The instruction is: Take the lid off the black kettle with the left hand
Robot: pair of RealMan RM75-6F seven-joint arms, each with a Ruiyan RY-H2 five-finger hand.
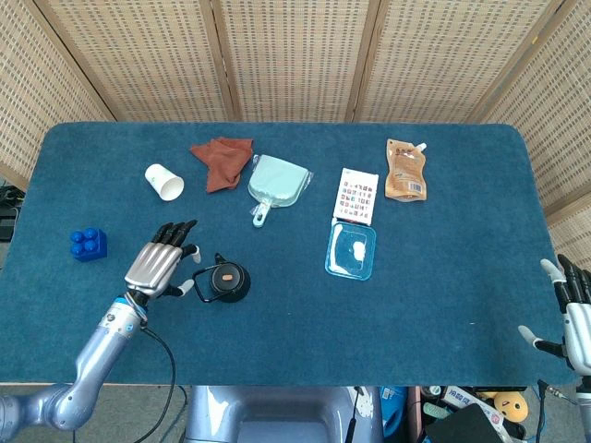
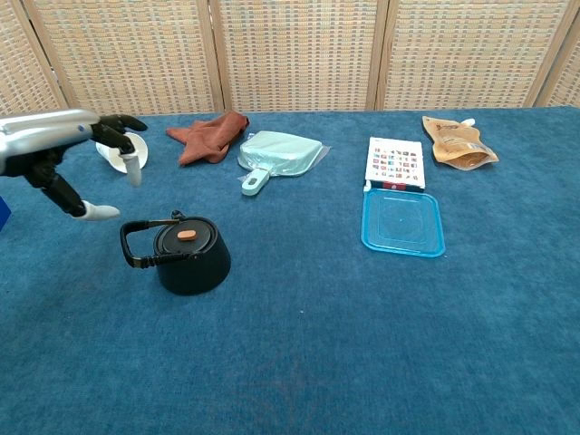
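The black kettle [image 1: 227,282] [image 2: 191,256] stands on the blue table, left of the middle, with its handle pointing left. Its black lid [image 1: 224,275] [image 2: 186,237] sits on top and carries a small orange knob. My left hand [image 1: 162,262] [image 2: 63,150] hovers just left of the kettle's handle, fingers spread, holding nothing. My right hand [image 1: 573,310] shows only in the head view, at the table's right front corner, fingers apart and empty.
A blue toy brick [image 1: 88,244] lies left of my left hand. Behind the kettle are a white paper cup [image 1: 164,181] [image 2: 121,150], a brown cloth [image 1: 222,160], and a pale green dustpan [image 1: 275,185]. A blue plastic lid [image 1: 351,250], a card box [image 1: 356,194] and a brown pouch [image 1: 404,171] lie to the right.
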